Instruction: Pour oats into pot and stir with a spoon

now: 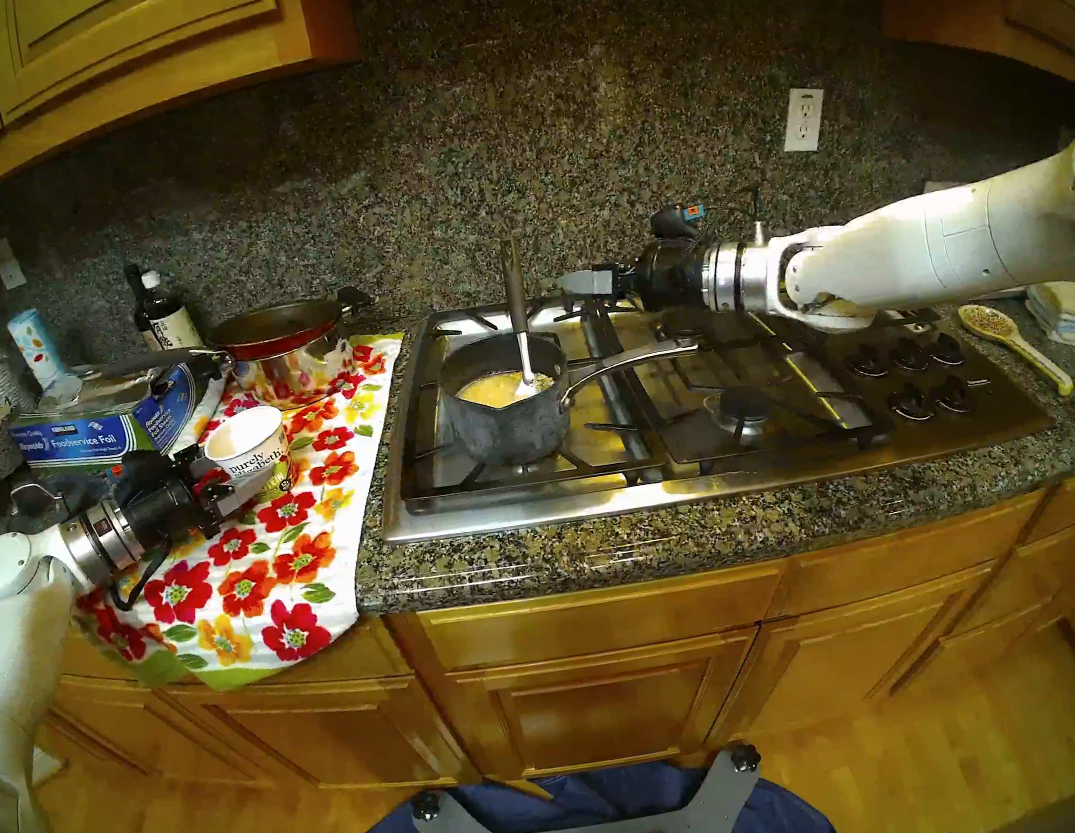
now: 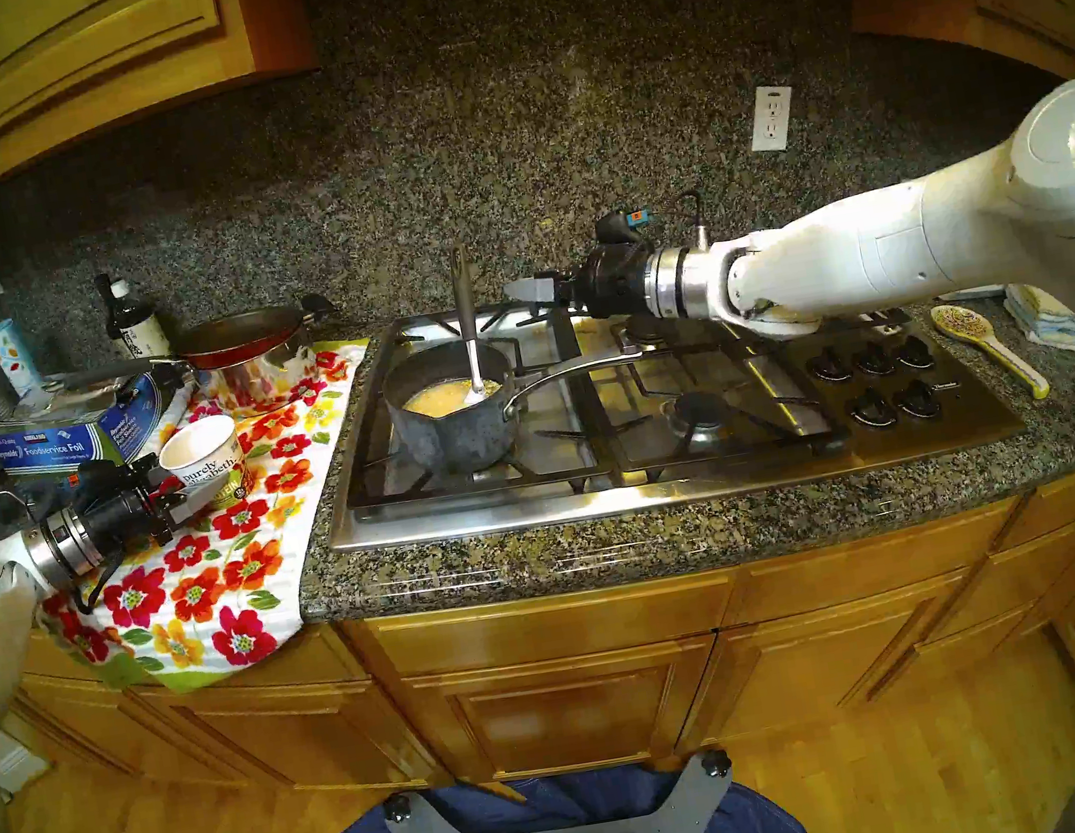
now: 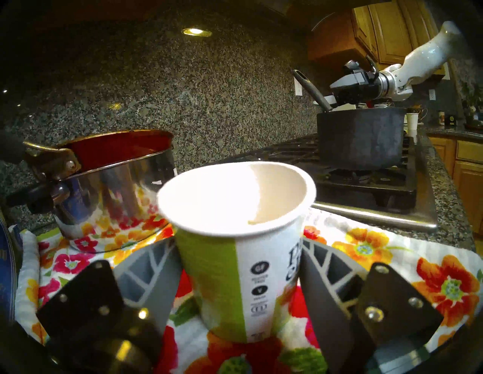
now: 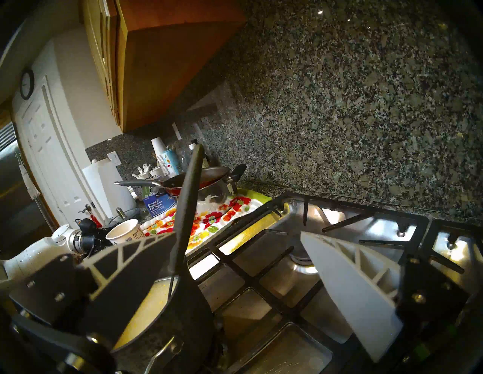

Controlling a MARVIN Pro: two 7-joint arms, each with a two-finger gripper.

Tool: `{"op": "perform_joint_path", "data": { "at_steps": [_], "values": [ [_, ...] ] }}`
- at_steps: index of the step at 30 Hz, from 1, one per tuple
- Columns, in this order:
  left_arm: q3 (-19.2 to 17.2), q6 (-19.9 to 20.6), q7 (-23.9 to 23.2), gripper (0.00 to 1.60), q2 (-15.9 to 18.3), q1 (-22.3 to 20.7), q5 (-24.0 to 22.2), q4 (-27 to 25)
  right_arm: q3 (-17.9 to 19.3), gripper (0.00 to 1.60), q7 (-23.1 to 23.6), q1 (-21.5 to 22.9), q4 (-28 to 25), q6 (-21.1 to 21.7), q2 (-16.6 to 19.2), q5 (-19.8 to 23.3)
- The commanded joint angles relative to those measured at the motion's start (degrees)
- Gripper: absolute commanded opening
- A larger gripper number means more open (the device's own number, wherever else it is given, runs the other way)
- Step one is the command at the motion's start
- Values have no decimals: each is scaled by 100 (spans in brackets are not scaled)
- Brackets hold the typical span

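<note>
You see the left end effector (image 3: pixel 236 282) gripping the white cup (image 3: pixel 235 209) upright at 9 o'clock of the pot (image 1: pixel 507 399), where the spoon (image 1: pixel 520 331) stands in yellowish oats (image 1: pixel 492 390), the right end effector (image 4: pixel 235 276) spread wide and empty at 2 o'clock.

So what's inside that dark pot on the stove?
The pot holds a pale yellow mixture with the spoon standing in it. The pot's bottom is covered by the mixture.
</note>
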Motion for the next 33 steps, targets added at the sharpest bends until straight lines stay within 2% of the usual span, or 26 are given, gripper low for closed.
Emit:
{"op": "perform_joint_path", "data": {
  "at_steps": [1, 4, 9, 16, 23, 33],
  "values": [
    [-126, -21, -54, 80, 211, -89, -7, -346, 103, 160, 5, 214, 57, -22, -7, 25],
    [-168, 8, -68, 94, 242, -68, -26, -464, 103, 160, 6, 213, 58, -22, -7, 25],
    [-243, 81, -75, 87, 297, -32, -75, -677, 103, 160, 7, 212, 60, -23, -8, 25],
    [-327, 207, -74, 91, 369, -13, -80, -1062, 102, 160, 8, 210, 61, -23, -8, 26],
    [-370, 376, 26, 87, 414, -24, -39, -1326, 101, 160, 8, 212, 60, -23, -9, 27],
    [-217, 701, 65, 80, 601, -438, 164, -1519, 101, 160, 10, 208, 64, -24, -10, 27]
  ]
}}
